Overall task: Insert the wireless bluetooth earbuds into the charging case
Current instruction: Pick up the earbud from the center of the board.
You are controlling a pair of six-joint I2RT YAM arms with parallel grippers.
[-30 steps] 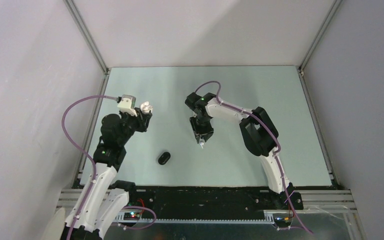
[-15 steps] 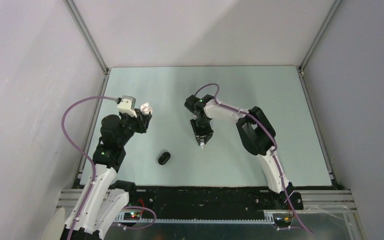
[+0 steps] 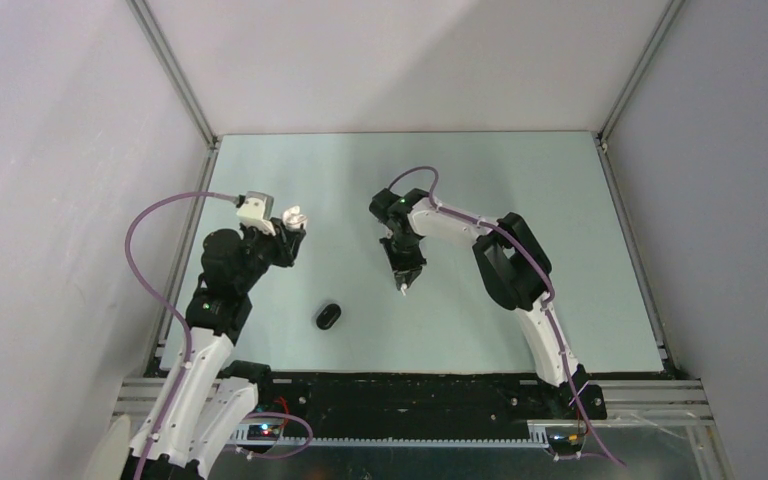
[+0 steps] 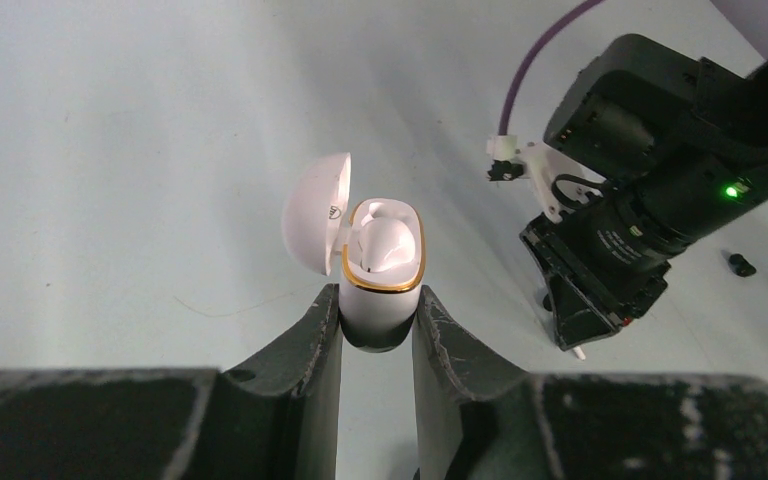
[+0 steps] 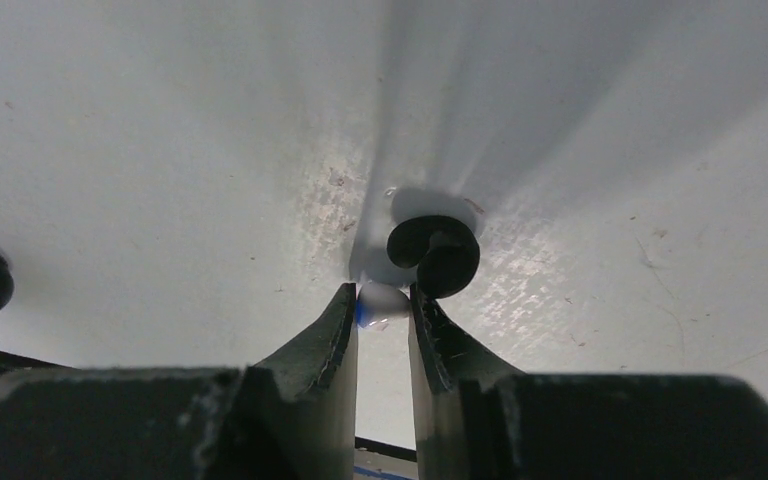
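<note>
Right pincer (image 5: 382, 298) tips pinch white earbud (image 5: 384, 305); left pincer (image 4: 378, 302) grips case (image 4: 384, 255).

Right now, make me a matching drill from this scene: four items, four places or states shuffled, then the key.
Items
1. white case
2. white earbud
3. black earbud
4. black case

Places or states
A. lying free on the table, nearer the left arm
B. on the table just beyond the right gripper
C. lid open, clamped in the left gripper
D. between the right gripper's fingers

Pairs: 1-C, 2-D, 3-B, 4-A
</note>
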